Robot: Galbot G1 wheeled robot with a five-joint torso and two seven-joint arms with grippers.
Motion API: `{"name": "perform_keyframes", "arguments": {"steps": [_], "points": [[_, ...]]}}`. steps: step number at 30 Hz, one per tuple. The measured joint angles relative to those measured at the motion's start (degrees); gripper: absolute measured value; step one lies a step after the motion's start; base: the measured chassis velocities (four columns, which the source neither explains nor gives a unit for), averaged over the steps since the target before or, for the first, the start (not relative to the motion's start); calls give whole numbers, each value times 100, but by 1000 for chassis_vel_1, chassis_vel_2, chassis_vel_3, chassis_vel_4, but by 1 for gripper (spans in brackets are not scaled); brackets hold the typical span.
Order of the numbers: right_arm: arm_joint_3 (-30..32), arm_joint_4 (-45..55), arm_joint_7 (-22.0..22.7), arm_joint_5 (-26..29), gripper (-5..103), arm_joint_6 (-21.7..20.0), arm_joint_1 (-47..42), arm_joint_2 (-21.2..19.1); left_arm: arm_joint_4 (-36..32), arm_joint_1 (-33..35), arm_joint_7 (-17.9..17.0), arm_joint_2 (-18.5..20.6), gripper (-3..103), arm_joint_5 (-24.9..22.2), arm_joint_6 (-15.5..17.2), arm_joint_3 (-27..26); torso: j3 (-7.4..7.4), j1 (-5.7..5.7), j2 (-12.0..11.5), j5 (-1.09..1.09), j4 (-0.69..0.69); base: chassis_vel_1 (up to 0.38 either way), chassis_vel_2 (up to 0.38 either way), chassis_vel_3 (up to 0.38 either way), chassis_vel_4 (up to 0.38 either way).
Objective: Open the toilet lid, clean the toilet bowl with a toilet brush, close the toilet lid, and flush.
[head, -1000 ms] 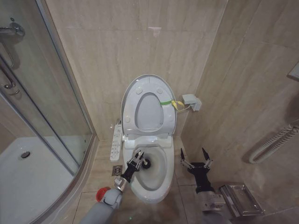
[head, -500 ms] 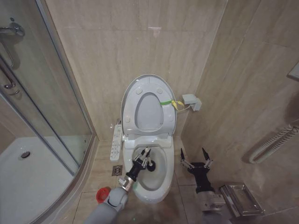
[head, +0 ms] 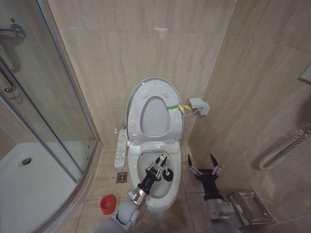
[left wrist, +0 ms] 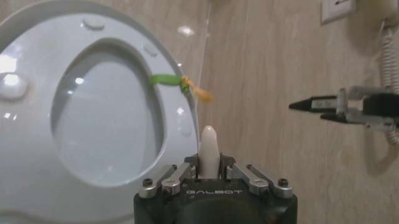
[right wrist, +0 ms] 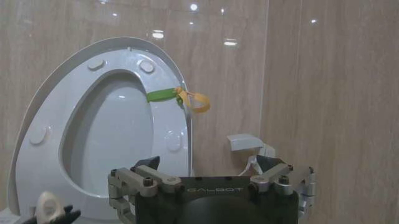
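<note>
- Toilet lid (head: 154,86) is raised, leaning back near upright vs. the beige tiled wall; ring seat (head: 146,127) is up w/ it, lying against the lid's face. Long axis of both runs floor-to-ceiling.
- Green strap w/ yellow loop (head: 178,107) sits at the seat's right edge, toward a small white wall box (head: 199,105).
- Toilet bowl (head: 171,187) is open below, long axis running from the wall toward the robot, narrow front end nearest the camera.
- Left gripper (head: 159,169) is over the bowl's interior, right of centre, arm coming up from bottom of head view. Jaws pinch the toilet brush (head: 166,174): dark bristle head lies just beside the fingertips, low in the bowl.
- Left wrist view: brush's white handle tip (left wrist: 208,142) pokes out between the clamped fingers (left wrist: 163,179), long axis in line w/ the gripper, tip aimed toward the raised seat.
- Right gripper (head: 201,163) hangs beside the bowl's right side, over the floor, near the side wall, apart from the toilet. Its two dark fingers are spread wide, nothing between them.
- Red cup (head: 108,204) stands on the floor left of the bowl, near the shower's curved edge.
- White control panel (head: 120,148) runs along the bowl's left side.
- Metal rack (head: 250,208) is mounted low on the side wall at the lower right.
</note>
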Motion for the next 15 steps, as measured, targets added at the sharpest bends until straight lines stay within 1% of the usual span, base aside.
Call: {"name": "perform_keyframes", "arguments": {"steps": [3,4,6,8,12,15], "points": [[0,0,0,0,100,0,0,0,373,-59,21,-31,22,-174,-14,8,0,0,0,0,0,0,0,0,0],[0,0,0,0,100,0,0,0,373,-59,21,-31,22,-174,-14,8,0,0,0,0,0,0,0,0,0],[0,0,0,0,100,0,0,0,688,-132,68,-65,22,-225,-99,-9,0,0,0,-1,0,0,0,0,0],[0,0,0,0,100,0,0,0,777,-156,90,-79,22,-225,-134,-23,0,0,0,0,0,0,0,0,0],[0,0,1,0,100,0,0,0,777,-180,103,-105,22,-227,-159,-30,0,0,0,0,0,0,0,0,0],[0,0,1,0,100,0,0,0,568,-182,98,-137,22,-189,-122,30,0,0,0,0,0,0,0,0,0]]}}
